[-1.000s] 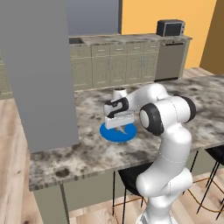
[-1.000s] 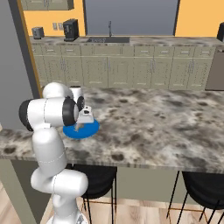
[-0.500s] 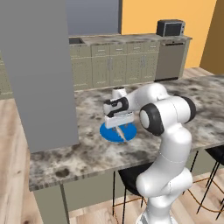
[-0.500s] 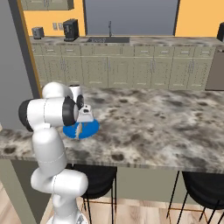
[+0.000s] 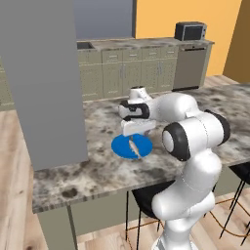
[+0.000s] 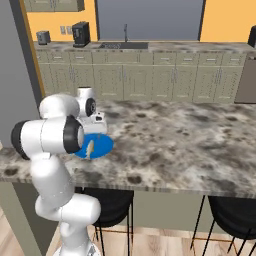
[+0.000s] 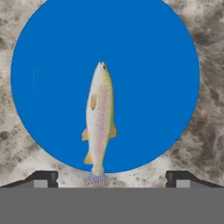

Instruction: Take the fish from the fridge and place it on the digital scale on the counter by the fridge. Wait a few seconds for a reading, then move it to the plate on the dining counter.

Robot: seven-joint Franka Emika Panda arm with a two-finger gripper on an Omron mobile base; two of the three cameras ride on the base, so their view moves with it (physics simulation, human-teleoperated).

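the fish (image 7: 100, 124) lies flat on the blue plate (image 7: 52, 78), its tail just over the rim onto the speckled granite worktop (image 5: 97, 171) of the island. the tool (image 7: 112, 178) hangs right above it with its fingertips (image 7: 43, 178) spread wide to either side, touching nothing. the white arm (image 5: 195, 141) reaches over from the stool side.

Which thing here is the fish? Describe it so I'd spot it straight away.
Find the long speckled granite island with stools beneath it. Near its front edge lies a round, bright blue plate, right under the robot's open gripper. The fish is the small, slender silvery-tan shape on that blue, its tail just over the rim.
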